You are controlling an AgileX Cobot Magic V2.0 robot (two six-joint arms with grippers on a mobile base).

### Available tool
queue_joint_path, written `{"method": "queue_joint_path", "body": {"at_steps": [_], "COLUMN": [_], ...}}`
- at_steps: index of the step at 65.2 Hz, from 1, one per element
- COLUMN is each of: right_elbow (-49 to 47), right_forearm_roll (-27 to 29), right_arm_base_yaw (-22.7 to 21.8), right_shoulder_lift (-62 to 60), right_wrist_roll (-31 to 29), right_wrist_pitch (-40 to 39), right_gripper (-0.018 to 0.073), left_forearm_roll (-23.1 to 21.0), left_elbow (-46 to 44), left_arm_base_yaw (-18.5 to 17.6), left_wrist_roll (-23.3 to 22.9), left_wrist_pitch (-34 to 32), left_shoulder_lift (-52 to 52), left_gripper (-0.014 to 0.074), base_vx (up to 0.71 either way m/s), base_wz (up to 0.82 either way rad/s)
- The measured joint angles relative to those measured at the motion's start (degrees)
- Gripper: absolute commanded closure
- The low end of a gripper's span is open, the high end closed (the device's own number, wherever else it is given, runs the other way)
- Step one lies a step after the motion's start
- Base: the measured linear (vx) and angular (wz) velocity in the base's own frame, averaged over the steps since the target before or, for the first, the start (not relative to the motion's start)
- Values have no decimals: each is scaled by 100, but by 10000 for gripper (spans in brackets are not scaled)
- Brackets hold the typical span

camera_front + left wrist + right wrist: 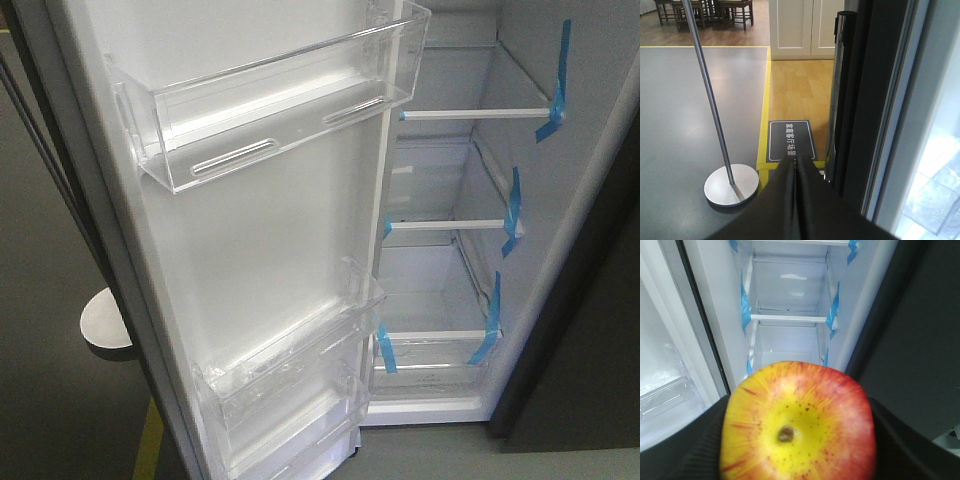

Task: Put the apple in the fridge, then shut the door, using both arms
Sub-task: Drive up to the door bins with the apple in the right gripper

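Location type: a staged home mock-up inside a test or display hall.

Indicators in the left wrist view:
- yellow floor tape (765, 95) bordering a grey zone
- a printed floor sign (790, 141) at centre
- a metal post (710, 100) on a round base at left
- dining chairs (705, 10) at upper left
- white cupboard doors (800, 27) at top

Front view: a fridge (440, 180) with blue tape strips (558, 80) at its shelf ends.

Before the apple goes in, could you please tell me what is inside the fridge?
The fridge shows only bare glass shelves with blue tape. The apple hides its bottom in the wrist view.
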Motion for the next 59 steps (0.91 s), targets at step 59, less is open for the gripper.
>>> {"method": "queue_joint_path", "body": {"at_steps": [59], "right_elbow": [-1456], "right_forearm_roll": [1358], "right_arm_base_yaw": [0], "right_shoulder_lift": [501], "right_wrist_roll": [-562], "right_wrist_pitch": [117], "right_gripper": [335], "left_forearm_roll": [0], "left_elbow": [0], "left_arm_base_yaw": [0], "left_wrist_roll": [0], "left_wrist_pitch": [0], "left_shoulder_lift": [0], "left_gripper": [602], "base_vx": [0], "base_wz": [0]}}
